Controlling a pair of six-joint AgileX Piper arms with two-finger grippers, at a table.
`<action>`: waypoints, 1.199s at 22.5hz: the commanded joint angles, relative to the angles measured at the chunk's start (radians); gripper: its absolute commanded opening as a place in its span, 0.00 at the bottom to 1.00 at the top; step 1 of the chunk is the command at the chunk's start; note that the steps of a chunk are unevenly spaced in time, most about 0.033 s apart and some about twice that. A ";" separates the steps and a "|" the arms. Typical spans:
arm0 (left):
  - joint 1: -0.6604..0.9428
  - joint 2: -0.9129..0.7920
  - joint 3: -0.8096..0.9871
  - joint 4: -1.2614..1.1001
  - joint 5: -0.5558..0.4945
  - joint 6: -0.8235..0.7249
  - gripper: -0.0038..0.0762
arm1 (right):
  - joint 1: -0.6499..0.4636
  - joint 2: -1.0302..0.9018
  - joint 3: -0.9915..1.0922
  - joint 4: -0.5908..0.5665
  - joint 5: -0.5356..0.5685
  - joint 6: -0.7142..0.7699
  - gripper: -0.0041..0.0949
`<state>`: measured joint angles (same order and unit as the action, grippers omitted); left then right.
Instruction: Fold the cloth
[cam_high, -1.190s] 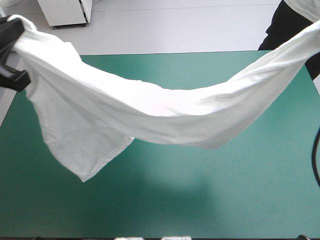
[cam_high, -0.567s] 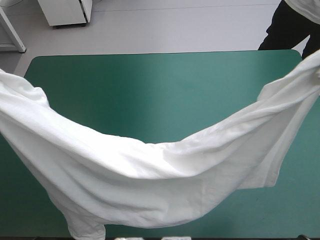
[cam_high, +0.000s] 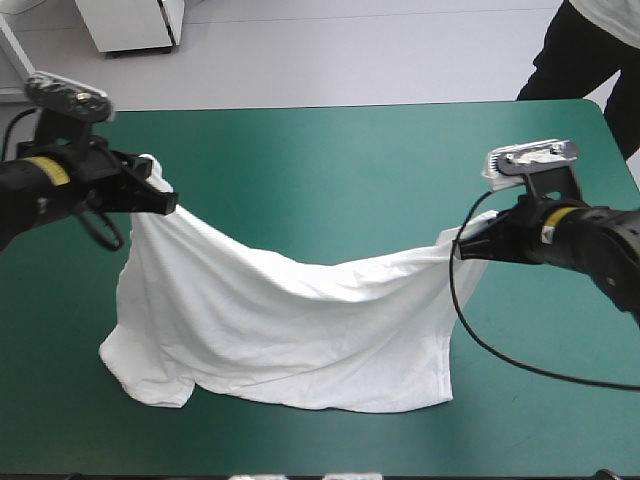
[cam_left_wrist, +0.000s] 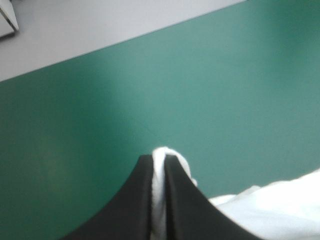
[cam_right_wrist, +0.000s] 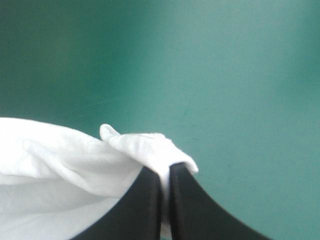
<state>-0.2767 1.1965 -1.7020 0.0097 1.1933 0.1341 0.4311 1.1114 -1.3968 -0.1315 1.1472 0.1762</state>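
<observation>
One table (cam_high: 330, 140), spread with a smooth teal-green cover, is seen to fill most of the high view. One white, short-sleeved cloth T-shirt (cam_high: 290, 330) is found on its middle and near part. The lower portion is laid in soft wrinkles on the cover towards the table's near edge, while two upper corners are held raised, and the top edge is hung in a sagging curve between them. What appears to be one short sleeve is made out at the near left corner of the garment. Two grippers are counted, one at each raised corner, well apart from each other. The left gripper (cam_high: 166, 203), with its two broad black fin-shaped fingers, is pressed all but together. A narrow fold of the T-shirt is pinched between them, and a small white loop is shown just past the tips in the left wrist view. The right gripper (cam_high: 462, 249), likewise of two black fingers, is clamped nearly closed on the other corner, where a small crumpled tuft of white fabric is seen bunched over the fingertips in the right wrist view.
</observation>
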 joint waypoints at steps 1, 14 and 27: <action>0.002 0.130 -0.006 0.050 -0.192 -0.017 0.04 | -0.005 0.114 -0.005 -0.114 -0.194 0.006 0.02; 0.002 0.513 -0.006 0.222 -0.606 -0.107 0.04 | -0.154 0.625 -0.122 -0.189 -0.434 -0.031 0.07; 0.002 0.640 -0.036 0.195 -0.557 -0.074 0.49 | -0.265 0.677 -0.261 0.009 -0.387 -0.187 0.68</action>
<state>-0.2767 1.9178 -1.6823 0.2031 0.6286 0.0532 0.1963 1.8682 -1.5845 -0.1136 0.7628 0.0078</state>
